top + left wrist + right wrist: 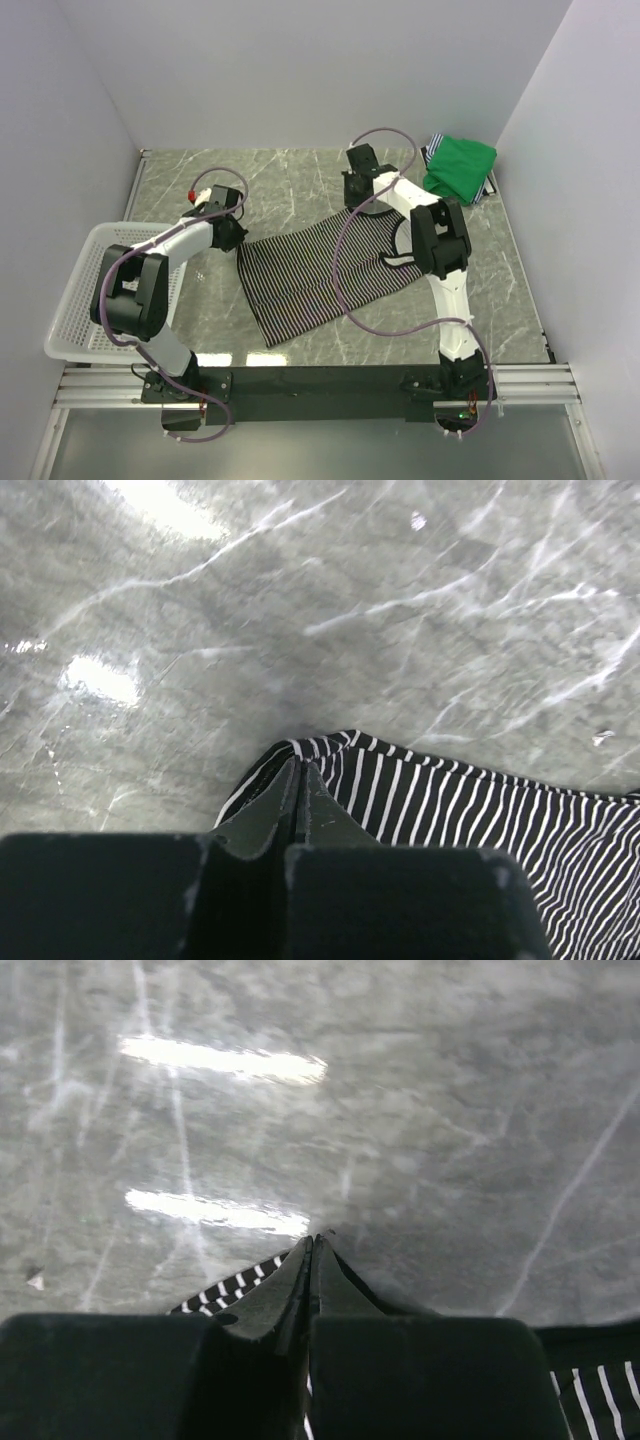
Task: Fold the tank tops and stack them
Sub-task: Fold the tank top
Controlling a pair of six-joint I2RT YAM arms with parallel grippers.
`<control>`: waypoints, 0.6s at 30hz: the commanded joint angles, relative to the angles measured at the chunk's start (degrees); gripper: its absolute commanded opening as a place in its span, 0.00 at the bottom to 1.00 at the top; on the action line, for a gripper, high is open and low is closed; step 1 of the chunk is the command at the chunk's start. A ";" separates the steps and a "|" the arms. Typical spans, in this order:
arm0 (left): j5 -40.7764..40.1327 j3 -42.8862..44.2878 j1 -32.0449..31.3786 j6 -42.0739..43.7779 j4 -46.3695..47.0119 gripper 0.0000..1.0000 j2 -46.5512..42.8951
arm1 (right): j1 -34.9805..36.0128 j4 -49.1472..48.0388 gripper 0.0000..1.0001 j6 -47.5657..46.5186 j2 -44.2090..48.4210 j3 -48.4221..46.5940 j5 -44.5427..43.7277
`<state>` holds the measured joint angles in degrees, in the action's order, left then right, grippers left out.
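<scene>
The left arm (150, 280) and the right arm (445, 260) are fixed side by side at the near edge of the grey desk (300, 180). On the near left, a white basket (75, 300) sits at the left edge of the desk. The left arm bends over it.

A little farther in, the striped tank top (310, 280) lies spread out in the middle of the desk, between the two arms. Its dark-edged straps point to the right, and the right arm hides part of them.

The left fingers (300, 775) are down at the left corner of the striped tank top. They are pressed tight together and pinch the cloth, which rises in a small peak up to them.

The right fingers (314, 1250) are down at the far edge of the same top. They are pressed tight together too, and they look to be pinching the edge of the cloth.

Far away, in the back right corner of the desk, the green tank top (460, 165) lies in a folded heap. Some more striped cloth (432, 150) peeks out from under it.
</scene>
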<state>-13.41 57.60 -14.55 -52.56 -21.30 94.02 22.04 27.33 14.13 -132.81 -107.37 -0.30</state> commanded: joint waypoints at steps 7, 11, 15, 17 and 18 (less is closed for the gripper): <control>-0.39 -0.65 0.22 1.32 1.87 0.01 -4.80 | -2.97 -9.30 0.00 3.89 12.91 11.47 -1.99; 0.22 -2.23 0.13 0.79 2.58 0.01 -6.48 | -3.06 -11.33 0.00 4.33 16.09 15.52 -2.52; 1.19 -1.18 0.22 0.70 2.32 0.01 -5.17 | -3.06 -11.60 0.00 3.98 16.36 15.79 -2.43; 1.28 0.14 0.31 0.00 1.97 0.16 -3.50 | -3.06 -10.72 0.00 3.89 15.66 14.74 -2.26; 1.28 0.58 0.22 -0.44 1.88 0.22 -2.88 | -3.15 -10.63 0.00 3.97 15.13 14.56 -1.99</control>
<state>-12.91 55.88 -14.55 -52.25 -19.99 89.84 19.03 18.06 17.78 -118.56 -91.70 -1.50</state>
